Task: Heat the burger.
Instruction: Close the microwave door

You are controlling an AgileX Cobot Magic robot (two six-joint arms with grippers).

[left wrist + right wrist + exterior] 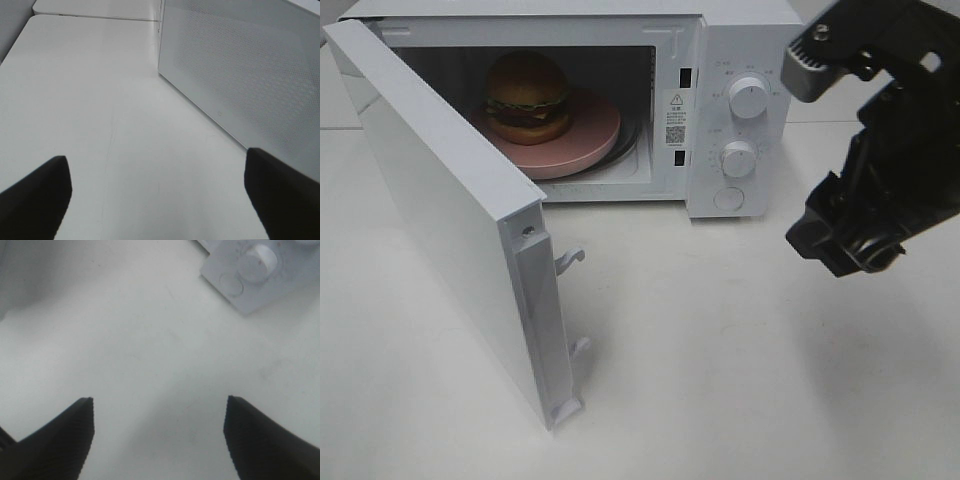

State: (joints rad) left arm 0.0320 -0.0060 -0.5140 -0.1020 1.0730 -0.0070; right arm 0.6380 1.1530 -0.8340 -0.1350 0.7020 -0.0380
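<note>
The burger [527, 95], with its brown bun, green lettuce and dark patty, sits on a pink plate [592, 135] inside the white microwave [775, 150]. The microwave's door [440, 200] stands swung wide open toward the front left. My right arm [865, 210] hangs above the table to the right of the control panel. In the right wrist view my right gripper [160, 398] is open over bare table with nothing between its fingers. My left gripper [156, 155] is open and empty too, low over the table beside the door's dotted outer face [250, 75].
The control panel carries two round knobs [750, 98] [738, 158] and a round button [728, 198]; the lower knob [257, 260] and button [231, 284] also show in the right wrist view. Door latch hooks [570, 260] stick out from the door's edge. White table [720, 340] spreads in front.
</note>
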